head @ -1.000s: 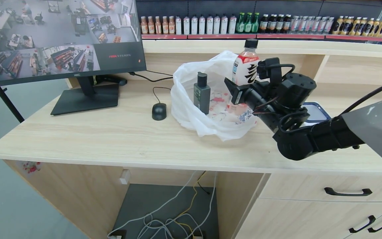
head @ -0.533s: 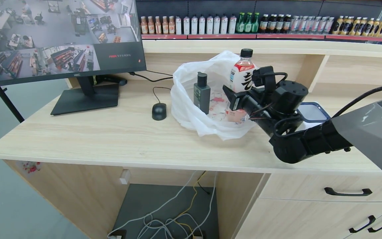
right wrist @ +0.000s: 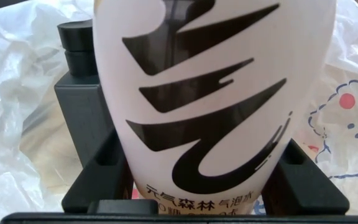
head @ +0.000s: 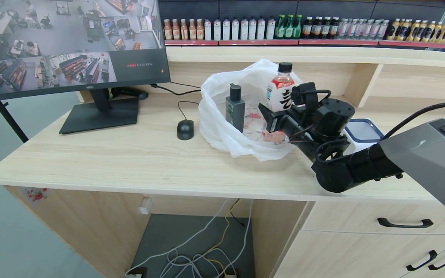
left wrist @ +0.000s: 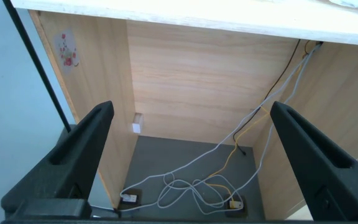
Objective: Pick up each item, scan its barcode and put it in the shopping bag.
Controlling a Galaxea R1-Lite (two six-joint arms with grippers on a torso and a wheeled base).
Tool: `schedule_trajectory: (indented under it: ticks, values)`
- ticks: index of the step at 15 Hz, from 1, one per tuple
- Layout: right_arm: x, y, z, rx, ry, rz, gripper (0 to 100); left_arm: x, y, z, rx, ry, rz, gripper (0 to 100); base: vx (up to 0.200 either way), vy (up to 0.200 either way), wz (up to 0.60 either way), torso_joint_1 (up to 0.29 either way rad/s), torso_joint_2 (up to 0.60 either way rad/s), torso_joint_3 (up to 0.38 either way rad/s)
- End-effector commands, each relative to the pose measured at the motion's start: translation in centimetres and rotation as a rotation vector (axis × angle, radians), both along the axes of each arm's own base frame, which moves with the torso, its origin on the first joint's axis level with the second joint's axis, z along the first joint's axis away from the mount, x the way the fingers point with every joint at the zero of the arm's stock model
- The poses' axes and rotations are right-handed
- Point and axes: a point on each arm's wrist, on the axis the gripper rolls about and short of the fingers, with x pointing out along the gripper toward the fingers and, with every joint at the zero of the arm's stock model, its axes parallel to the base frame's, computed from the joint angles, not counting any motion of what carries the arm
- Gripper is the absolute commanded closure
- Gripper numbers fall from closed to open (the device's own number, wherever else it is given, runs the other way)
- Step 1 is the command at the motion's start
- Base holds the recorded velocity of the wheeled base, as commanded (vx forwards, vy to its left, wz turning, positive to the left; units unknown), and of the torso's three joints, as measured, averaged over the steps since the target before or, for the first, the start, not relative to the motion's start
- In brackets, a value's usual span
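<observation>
A pale pink drink bottle (head: 280,89) with a black cap and a white label stands upright in the open mouth of the white plastic shopping bag (head: 222,133) on the counter. My right gripper (head: 277,117) is shut on its lower body from the right. In the right wrist view the bottle (right wrist: 210,106) sits between the two black fingers (right wrist: 98,180), with a dark green bottle (right wrist: 79,109) just beyond it. That dark bottle (head: 235,108) stands upright inside the bag's left half. My left gripper (left wrist: 191,155) hangs open below the counter edge, holding nothing.
A monitor (head: 68,42) and a black mouse (head: 185,129) are left of the bag. A blue-rimmed tray (head: 364,131) lies to the right, behind my right arm. Drink shelves (head: 303,29) line the back wall. Cables (left wrist: 197,186) lie on the floor under the counter.
My right gripper has come down and slightly left with the drink bottle, so the bottle's base now sits lower inside the bag. The dark bottle has stayed put.
</observation>
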Motion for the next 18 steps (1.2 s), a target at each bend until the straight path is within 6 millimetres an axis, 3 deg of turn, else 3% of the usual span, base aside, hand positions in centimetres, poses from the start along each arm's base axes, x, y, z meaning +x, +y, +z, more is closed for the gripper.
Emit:
schedule_trajectory:
  ticks: [1, 12, 13, 18]
  values:
    - [0.1, 0.1, -0.5, -0.006, 0.015, 0.002, 100, 0.0, 0.0, 0.0, 0.000, 0.000, 0.000, 0, 0.000, 0.000, 0.00, 0.000, 0.00, 0.000]
    - [-0.4, 0.7, -1.3, -0.014, 0.036, 0.018, 100, 0.0, 0.0, 0.0, 0.000, 0.000, 0.000, 0, 0.000, 0.000, 0.00, 0.000, 0.00, 0.000]
    - [-0.4, 0.7, -1.3, -0.011, 0.028, 0.019, 0, 0.0, 0.0, 0.0, 0.000, 0.000, 0.000, 0, 0.000, 0.000, 0.00, 0.000, 0.00, 0.000]
    - [-1.4, 0.6, -0.5, 0.016, -0.036, 0.027, 0, 0.0, 0.0, 0.0, 0.000, 0.000, 0.000, 0, 0.000, 0.000, 0.00, 0.000, 0.00, 0.000]
